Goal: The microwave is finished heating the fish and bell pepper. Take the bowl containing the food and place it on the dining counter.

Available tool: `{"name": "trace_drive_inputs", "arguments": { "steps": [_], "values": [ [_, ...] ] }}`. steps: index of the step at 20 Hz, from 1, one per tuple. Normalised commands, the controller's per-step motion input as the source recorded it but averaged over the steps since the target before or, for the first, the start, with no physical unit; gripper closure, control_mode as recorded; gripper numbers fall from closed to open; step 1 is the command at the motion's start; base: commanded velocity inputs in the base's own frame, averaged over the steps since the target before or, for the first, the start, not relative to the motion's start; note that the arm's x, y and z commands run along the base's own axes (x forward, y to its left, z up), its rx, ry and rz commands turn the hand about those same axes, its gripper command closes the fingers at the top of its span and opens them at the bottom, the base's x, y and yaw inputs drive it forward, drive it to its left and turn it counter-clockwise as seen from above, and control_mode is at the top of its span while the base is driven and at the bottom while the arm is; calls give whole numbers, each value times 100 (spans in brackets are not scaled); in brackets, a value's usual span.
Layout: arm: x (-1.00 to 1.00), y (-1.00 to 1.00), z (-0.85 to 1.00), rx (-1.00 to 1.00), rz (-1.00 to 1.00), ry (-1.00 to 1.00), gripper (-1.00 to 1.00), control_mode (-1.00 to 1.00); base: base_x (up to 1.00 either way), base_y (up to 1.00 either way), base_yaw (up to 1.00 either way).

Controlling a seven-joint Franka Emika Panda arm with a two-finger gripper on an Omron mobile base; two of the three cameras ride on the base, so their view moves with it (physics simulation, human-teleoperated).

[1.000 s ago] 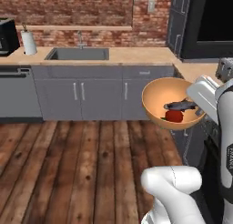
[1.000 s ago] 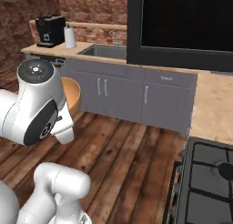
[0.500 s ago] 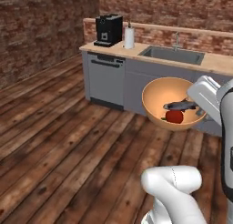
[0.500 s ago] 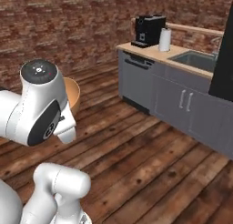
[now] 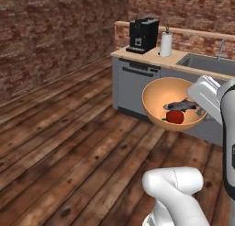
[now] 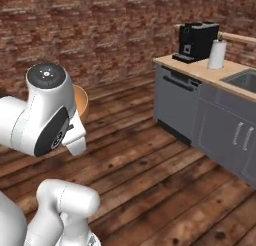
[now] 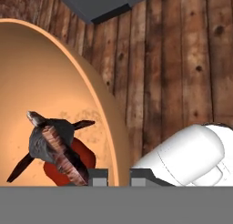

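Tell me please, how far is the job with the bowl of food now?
Done: the bowl is out of the microwave, with the fish and red pepper inside. In hand: the tool is shut on the bowl's rim and carries it above the wooden floor. Left: reaching the dining counter and setting the bowl down.

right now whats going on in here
The robot arm's gripper is shut on the rim of the orange bowl, carrying it in the air above the wooden floor. The fish and red bell pepper lie inside. A coffee machine and sink sit on the counter behind.
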Motion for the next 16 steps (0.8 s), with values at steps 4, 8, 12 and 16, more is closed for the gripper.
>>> {"name": "trace_drive_inputs", "arguments": {
  "steps": [4, 8, 12, 16],
  "values": [
    [0, 0, 0, 0, 0, 0, 100, 100, 100, 29, 7],
    [0, 0, 0, 0, 0, 0, 100, 100, 100, 44, 0],
    [0, 0, 0, 0, 0, 0, 100, 100, 100, 41, -9],
    [0, 0, 0, 0, 0, 0, 100, 100, 100, 53, -23]
  ]
}}
